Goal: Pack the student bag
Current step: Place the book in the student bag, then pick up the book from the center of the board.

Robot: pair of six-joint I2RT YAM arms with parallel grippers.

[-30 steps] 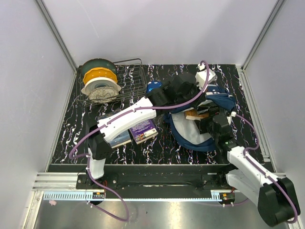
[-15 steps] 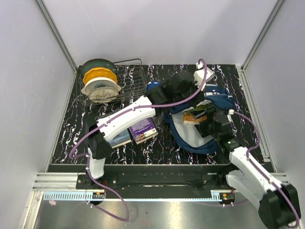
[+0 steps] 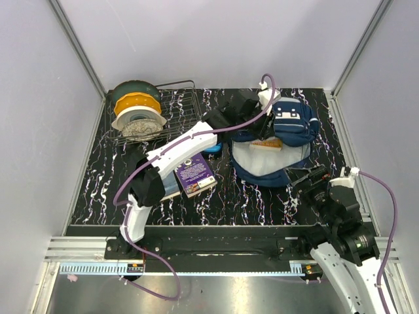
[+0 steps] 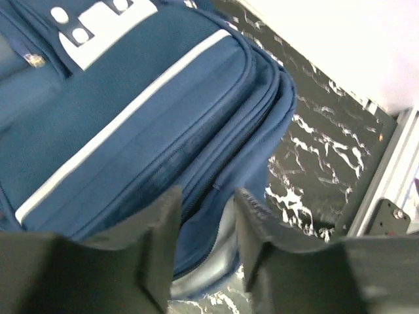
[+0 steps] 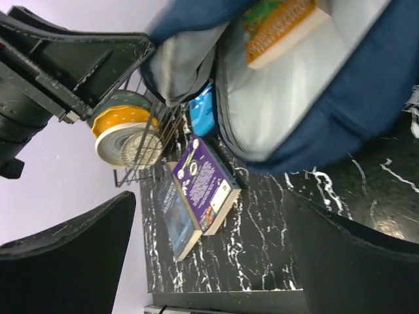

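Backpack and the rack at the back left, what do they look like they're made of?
The backpack looks like matte woven navy fabric: weave texture, stitched seams. The rack looks like thin metal wire, judging by its slim straight bars; its coating is unclear.

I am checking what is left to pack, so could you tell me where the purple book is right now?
In the top view the purple book lies flat on the table, left of the open student bag, beside a darker book.
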